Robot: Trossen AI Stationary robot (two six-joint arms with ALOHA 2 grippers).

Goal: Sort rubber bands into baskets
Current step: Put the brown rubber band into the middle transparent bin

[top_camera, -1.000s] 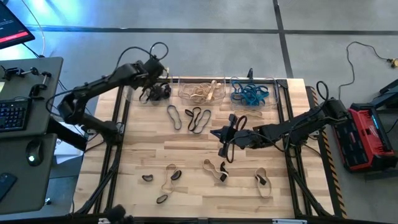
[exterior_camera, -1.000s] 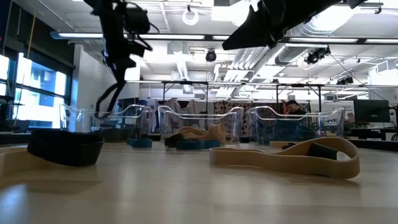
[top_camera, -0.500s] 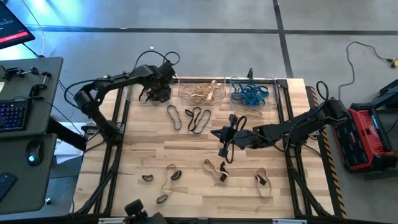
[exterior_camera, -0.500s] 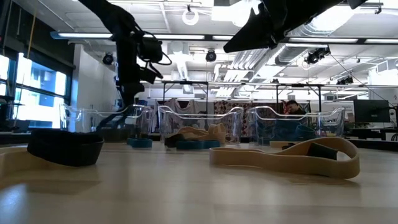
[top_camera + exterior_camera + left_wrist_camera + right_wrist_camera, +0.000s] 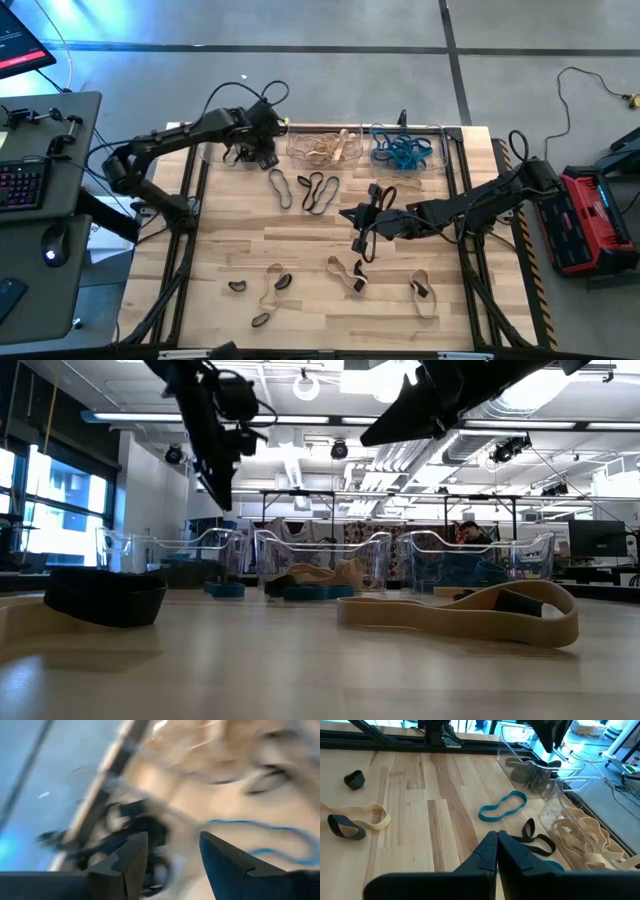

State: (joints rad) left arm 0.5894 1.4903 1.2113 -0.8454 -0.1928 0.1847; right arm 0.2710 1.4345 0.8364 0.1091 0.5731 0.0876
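Nearest the front edge of the bench (image 5: 300, 240), tan and black rubber bands (image 5: 345, 272) lie scattered, just where they lay a second ago. Mid-bench, the right end effector (image 5: 358, 222) hangs above the wood with its fingers (image 5: 492, 851) pressed together and nothing between them; it has not shifted. Past it, a blue band (image 5: 502, 805) and a black loop (image 5: 320, 190) lie flat on the wood, short of the baskets.

Along the far edge stand three clear baskets: the right one (image 5: 438, 152) holds blue bands, the middle one (image 5: 295, 150) tan bands, the left one (image 5: 210, 150) black bands. The left end effector (image 5: 262, 150) has changed most: it has slid sideways and come down a little, still above the left basket's rim, and now sits at that basket's right end. Its fingers (image 5: 125, 862) stand apart and appear empty, though its wrist view is smeared by motion.
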